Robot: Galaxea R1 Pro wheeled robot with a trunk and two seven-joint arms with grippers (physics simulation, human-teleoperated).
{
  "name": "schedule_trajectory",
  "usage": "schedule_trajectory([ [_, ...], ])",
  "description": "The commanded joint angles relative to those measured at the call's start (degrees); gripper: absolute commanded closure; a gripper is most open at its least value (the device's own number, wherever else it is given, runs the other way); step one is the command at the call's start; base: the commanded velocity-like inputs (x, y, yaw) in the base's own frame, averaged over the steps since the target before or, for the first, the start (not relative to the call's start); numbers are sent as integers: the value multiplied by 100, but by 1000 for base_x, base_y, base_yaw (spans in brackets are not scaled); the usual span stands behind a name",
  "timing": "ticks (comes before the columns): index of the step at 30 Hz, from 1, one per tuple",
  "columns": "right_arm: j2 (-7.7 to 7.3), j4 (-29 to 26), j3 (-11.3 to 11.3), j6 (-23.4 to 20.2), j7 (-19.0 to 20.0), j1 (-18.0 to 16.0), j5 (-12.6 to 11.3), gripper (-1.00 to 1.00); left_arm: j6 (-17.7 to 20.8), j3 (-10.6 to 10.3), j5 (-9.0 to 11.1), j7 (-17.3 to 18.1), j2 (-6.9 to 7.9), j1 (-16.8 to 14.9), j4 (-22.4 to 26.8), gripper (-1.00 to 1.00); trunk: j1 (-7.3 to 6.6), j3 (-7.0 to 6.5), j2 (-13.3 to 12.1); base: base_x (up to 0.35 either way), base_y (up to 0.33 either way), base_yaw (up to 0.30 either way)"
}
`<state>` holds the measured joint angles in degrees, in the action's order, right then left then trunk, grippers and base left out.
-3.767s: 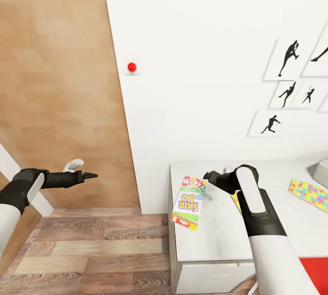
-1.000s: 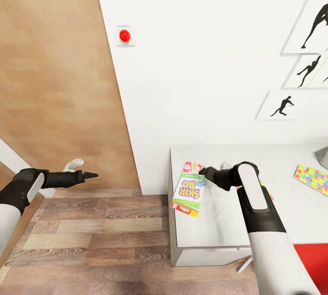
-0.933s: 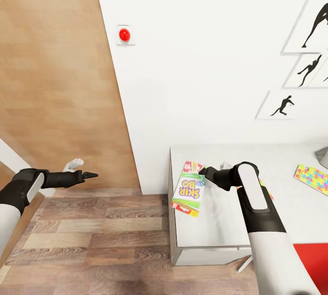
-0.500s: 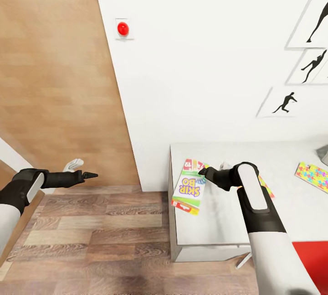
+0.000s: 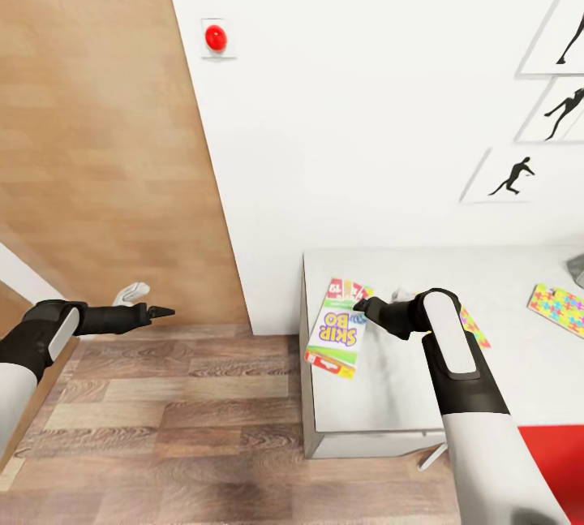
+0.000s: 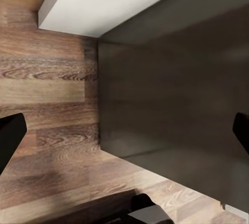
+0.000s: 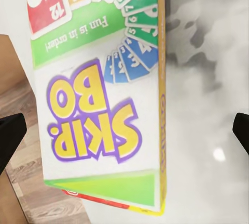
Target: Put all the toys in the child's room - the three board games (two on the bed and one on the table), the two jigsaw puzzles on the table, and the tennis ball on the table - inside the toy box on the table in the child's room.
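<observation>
At the table's left end lay 1 board game — the Skip-Bo box, flat on the pale top with its outer edge poking just past the table's side, over the floor. The right gripper hovered right beside the box's inner long edge; in the right wrist view its 2 fingertips sat at opposite margins, so the claw was spread wide and empty. The left gripper hung well apart over the floor, its fingers likewise spread in the left wrist view. A jigsaw lay further along the table, another peeking from behind the right arm.

The box looked light, stiff and glossy — likely slippery when flat. The overhanging edge seemed the best hold: pinch top and bottom faces there, or slide it further out first.
</observation>
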<state>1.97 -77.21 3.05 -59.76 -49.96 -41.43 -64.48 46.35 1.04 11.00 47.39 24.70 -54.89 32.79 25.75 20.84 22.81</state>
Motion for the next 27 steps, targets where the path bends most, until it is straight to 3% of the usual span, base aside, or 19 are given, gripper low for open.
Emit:
schedule_trajectory([
  [1, 3, -5, 11, -24, -59, -6, -56, -100, 26, 10, 1, 15, -2, -5, 0, -100, 3, 20, 11, 0, 0, 0],
  [27, 5, -5, -2, -24, -50, 4, -50, -100, 18, 10, 3, 16, -15, 10, -36, -100, 3, 266, 11, 0, 0, 0],
])
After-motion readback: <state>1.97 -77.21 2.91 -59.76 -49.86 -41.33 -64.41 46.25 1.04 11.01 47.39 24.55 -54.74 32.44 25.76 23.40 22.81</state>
